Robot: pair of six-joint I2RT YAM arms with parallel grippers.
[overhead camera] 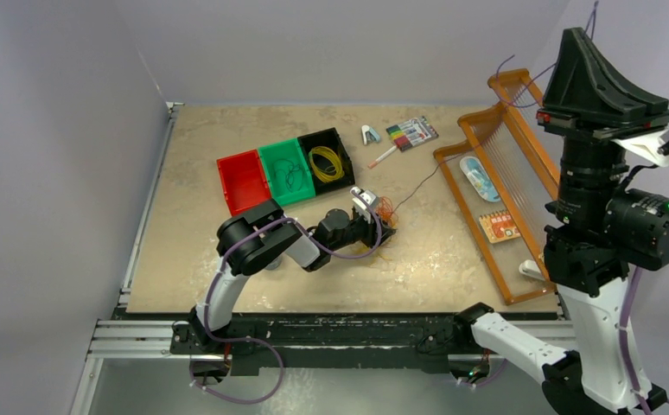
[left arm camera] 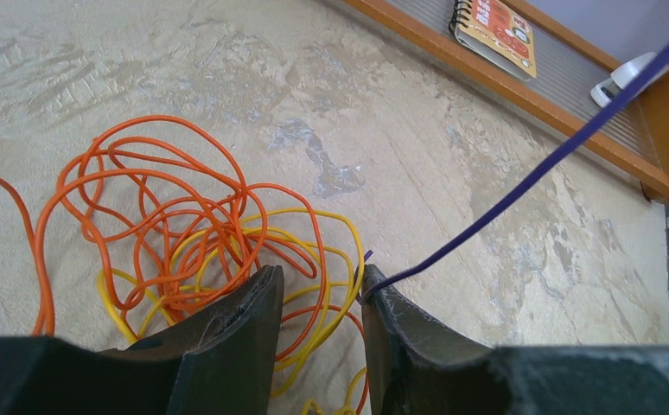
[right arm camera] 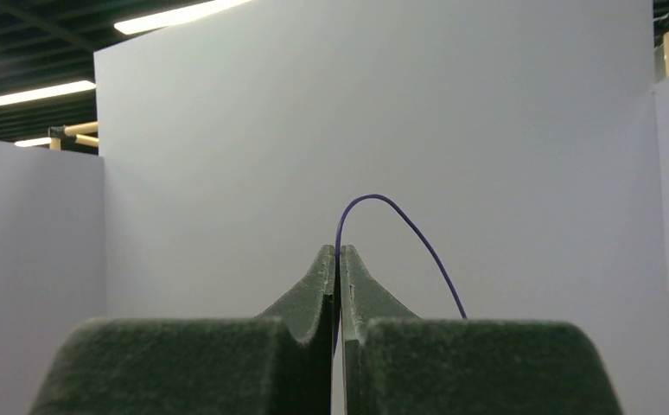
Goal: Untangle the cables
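Left tool (left arm camera: 321,277) astride orange-yellow cables (left arm camera: 194,226), purple cable (left arm camera: 525,181) alongside

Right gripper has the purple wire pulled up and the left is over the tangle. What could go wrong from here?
1. The purple wire runs taut against a finger of the left gripper. More pull from the right gripper may snag it there or drag the tangle.
2. The orange loops and yellow loops interlace under the open left gripper, so closing may grab both.
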